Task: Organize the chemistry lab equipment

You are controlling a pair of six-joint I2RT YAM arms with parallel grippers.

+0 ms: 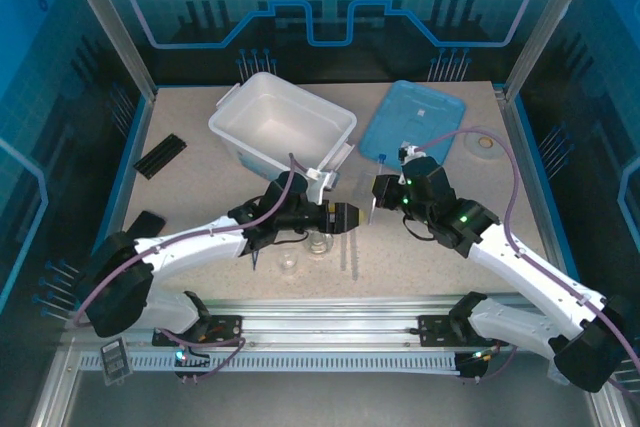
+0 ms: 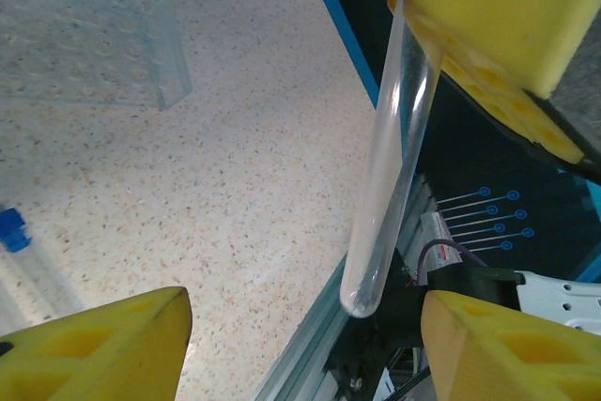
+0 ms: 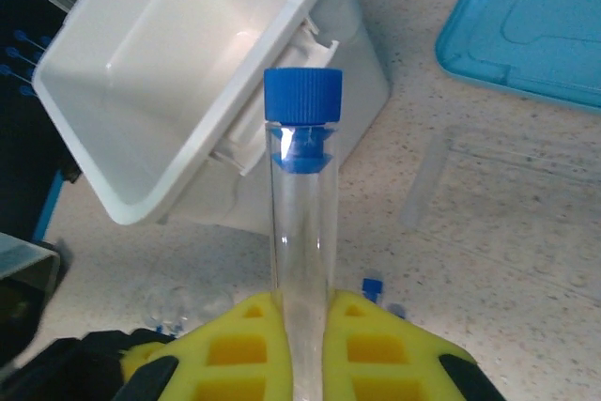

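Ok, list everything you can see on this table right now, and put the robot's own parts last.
bin: one, white, far middle of the table
lid: one, blue, lying flat to the right of the bin
blue-capped tube: one, clear, held in the right gripper
loose tube: at least one, clear with a blue cap, lying on the table
beakers: two, clear, near middle of the table
tube rack: one, clear, on the table near the lid
black strip: one, black, far left
left gripper: one, yellow pads, open around the held tube's lower end
right gripper: one, yellow pads, shut on the blue-capped tube
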